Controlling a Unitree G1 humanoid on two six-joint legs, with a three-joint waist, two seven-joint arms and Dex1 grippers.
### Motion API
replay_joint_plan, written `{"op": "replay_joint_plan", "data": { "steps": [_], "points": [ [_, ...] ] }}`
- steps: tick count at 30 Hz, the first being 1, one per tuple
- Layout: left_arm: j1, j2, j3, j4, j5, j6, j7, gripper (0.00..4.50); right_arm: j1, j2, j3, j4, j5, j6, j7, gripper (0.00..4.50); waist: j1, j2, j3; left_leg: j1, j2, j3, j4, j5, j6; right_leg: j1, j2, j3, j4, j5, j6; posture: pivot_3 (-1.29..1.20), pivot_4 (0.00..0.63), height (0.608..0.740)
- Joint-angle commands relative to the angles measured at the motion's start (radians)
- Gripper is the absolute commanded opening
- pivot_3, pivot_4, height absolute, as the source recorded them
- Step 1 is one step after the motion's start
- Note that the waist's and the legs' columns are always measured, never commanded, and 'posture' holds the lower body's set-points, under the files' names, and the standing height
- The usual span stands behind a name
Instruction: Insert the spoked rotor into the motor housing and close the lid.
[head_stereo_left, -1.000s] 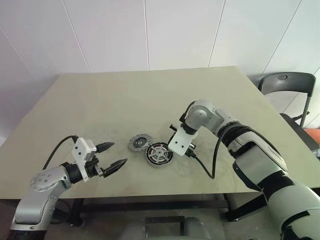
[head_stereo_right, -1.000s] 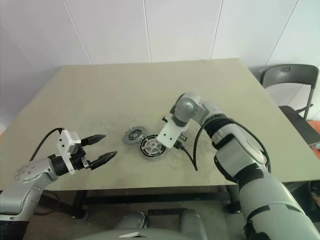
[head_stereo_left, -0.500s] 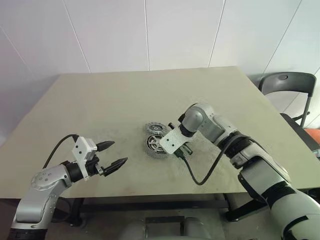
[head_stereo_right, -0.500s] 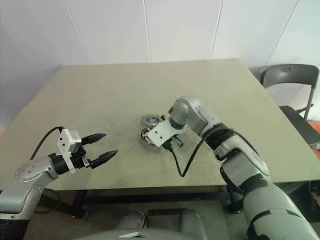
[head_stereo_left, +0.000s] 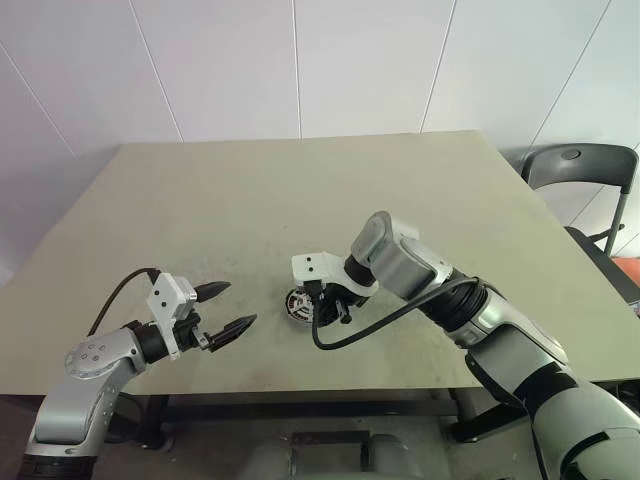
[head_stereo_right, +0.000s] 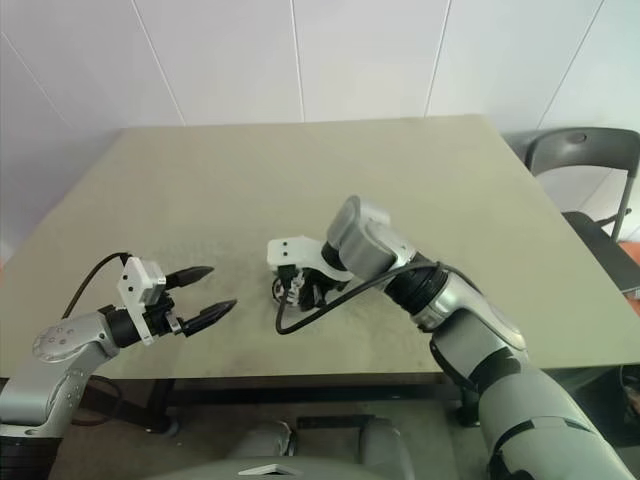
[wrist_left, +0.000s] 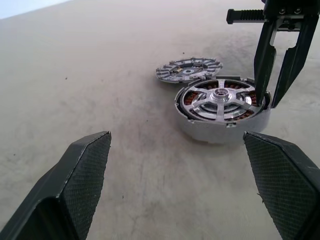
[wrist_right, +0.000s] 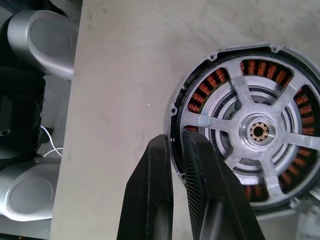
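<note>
Spoked rotor (wrist_left: 220, 98) sits inside motor housing (wrist_left: 225, 127) mid-surface (head_stereo_left: 200, 220), copper windings visible btwn spokes. Lid (wrist_left: 189, 70) lies flat, touching housing at its 11 o'clock. Right claw (wrist_right: 177, 150) clenched on housing rim, pointing down; vs 1 s ago it's rolled over. Left claw (head_stereo_left: 222, 309) released, unmoved.

I see a bare beige table (head_stereo_left: 200, 220) spread before me, a white panelled wall (head_stereo_left: 300, 60) behind it. A dark chair (head_stereo_left: 575, 170) stands off the table's far right corner.
</note>
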Motion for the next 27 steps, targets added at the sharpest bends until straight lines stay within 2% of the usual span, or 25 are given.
{"op": "replay_joint_plan", "data": {
  "steps": [1, 3, 9, 11, 14, 18, 22, 24, 27],
  "points": [
    [-0.010, -0.002, 0.003, -0.006, 0.004, -0.022, 0.005, 4.50, -0.032, 0.022, -0.016, 0.041, -0.008, 0.006, -0.084, 0.08, -0.003, 0.000, 0.000, 0.000, 0.000, 0.000, 0.000, 0.000, 0.000, 0.000, 0.000, 0.000, 0.000, 0.000, 0.001, 0.00, 0.000, 0.740],
    [-0.008, -0.003, 0.003, -0.004, 0.005, -0.023, 0.006, 4.50, -0.037, 0.030, -0.024, 0.050, 0.002, 0.020, -0.097, 0.08, -0.006, 0.000, 0.000, 0.000, 0.000, 0.000, 0.002, 0.000, 0.000, 0.000, 0.001, 0.000, 0.001, 0.000, 0.001, 0.00, 0.000, 0.740],
    [-0.012, -0.005, 0.001, 0.001, 0.005, -0.030, 0.004, 4.50, -0.075, -0.019, -0.030, -0.037, 0.065, 0.019, -0.032, 2.07, -0.003, 0.000, 0.000, 0.000, 0.000, 0.000, 0.004, 0.001, -0.001, 0.000, 0.001, 0.000, 0.002, -0.001, -0.001, 0.00, 0.000, 0.740],
    [-0.014, -0.006, 0.001, 0.005, -0.002, -0.029, -0.001, 4.50, -0.083, -0.035, -0.039, -0.058, 0.072, -0.038, -0.039, 2.77, -0.003, 0.000, 0.000, -0.001, 0.000, 0.000, 0.003, 0.001, -0.001, -0.002, 0.001, 0.000, 0.002, -0.001, -0.001, 0.00, 0.000, 0.740],
    [-0.016, -0.007, 0.002, 0.010, -0.014, -0.029, -0.013, 4.50, -0.085, -0.099, -0.036, -0.038, 0.037, -0.341, -0.062, 3.79, -0.004, 0.000, 0.000, -0.003, 0.001, 0.000, 0.002, 0.001, -0.001, -0.004, 0.001, 0.000, 0.001, 0.001, 0.002, 0.00, 0.000, 0.740],
    [-0.012, -0.005, 0.008, 0.010, -0.023, -0.026, -0.024, 4.50, -0.088, -0.129, -0.038, 0.091, 0.026, -0.695, -0.071, 3.79, -0.004, 0.000, 0.000, -0.004, 0.000, 0.001, 0.002, 0.001, -0.001, -0.003, 0.000, 0.000, 0.000, 0.001, 0.002, 0.00, 0.000, 0.740],
    [0.004, 0.000, 0.018, 0.000, -0.045, -0.010, -0.039, 4.50, -0.116, -0.094, -0.036, 0.299, -0.020, -1.083, -0.160, 3.79, -0.012, 0.000, 0.000, -0.003, 0.001, 0.001, 0.002, 0.001, -0.001, -0.003, 0.001, 0.000, 0.001, 0.000, 0.002, 0.00, 0.000, 0.740],
    [0.021, 0.006, 0.020, -0.013, -0.052, -0.005, -0.045, 4.50, -0.134, -0.096, 0.000, 0.362, -0.055, -1.193, -0.120, 3.79, -0.016, 0.000, 0.000, -0.002, 0.001, 0.001, 0.002, 0.001, -0.001, -0.003, 0.001, 0.000, 0.001, 0.001, 0.001, 0.00, 0.000, 0.740],
    [0.040, 0.009, 0.021, -0.027, -0.056, -0.005, -0.051, 4.50, -0.137, -0.078, 0.000, 0.405, -0.058, -1.249, -0.079, 3.79, -0.026, 0.000, 0.000, -0.003, 0.001, 0.000, 0.002, 0.001, -0.001, -0.002, 0.001, 0.000, 0.001, 0.003, -0.001, 0.00, 0.000, 0.740]
  ]
}}
